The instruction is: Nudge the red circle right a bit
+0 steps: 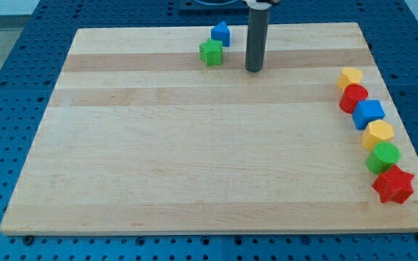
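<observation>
The red circle [353,97] lies near the board's right edge, between a yellow block [350,77] above it and a blue cube [369,114] below it, touching both. My tip [253,69] rests on the board near the view's top centre, far to the left of the red circle. A green block [210,52] and a blue block [220,33] sit just left of my tip.
Below the blue cube the column along the right edge continues with a yellow hexagon [377,134], a green circle [382,156] and a red star [393,185]. The wooden board [194,145] sits on a blue perforated table.
</observation>
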Controlling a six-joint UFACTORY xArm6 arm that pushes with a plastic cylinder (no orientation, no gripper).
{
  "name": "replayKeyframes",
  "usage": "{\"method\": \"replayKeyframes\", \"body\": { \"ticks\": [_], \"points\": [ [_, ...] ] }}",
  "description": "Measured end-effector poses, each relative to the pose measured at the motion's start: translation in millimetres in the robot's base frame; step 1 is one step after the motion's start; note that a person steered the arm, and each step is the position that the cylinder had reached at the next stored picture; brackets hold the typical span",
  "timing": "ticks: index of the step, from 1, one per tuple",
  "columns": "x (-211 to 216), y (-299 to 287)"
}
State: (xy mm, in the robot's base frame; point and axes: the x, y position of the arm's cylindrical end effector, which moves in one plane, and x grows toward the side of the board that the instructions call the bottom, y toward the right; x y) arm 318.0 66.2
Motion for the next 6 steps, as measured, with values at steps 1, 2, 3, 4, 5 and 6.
{"method": "replayKeyframes", "body": {
  "ticks": [1, 2, 3, 4, 5, 6],
  "points": [
    [0, -1],
    [0, 30],
    [-12, 84],
    [-13, 131],
    [31, 163],
    [48, 187]
  ]
}}
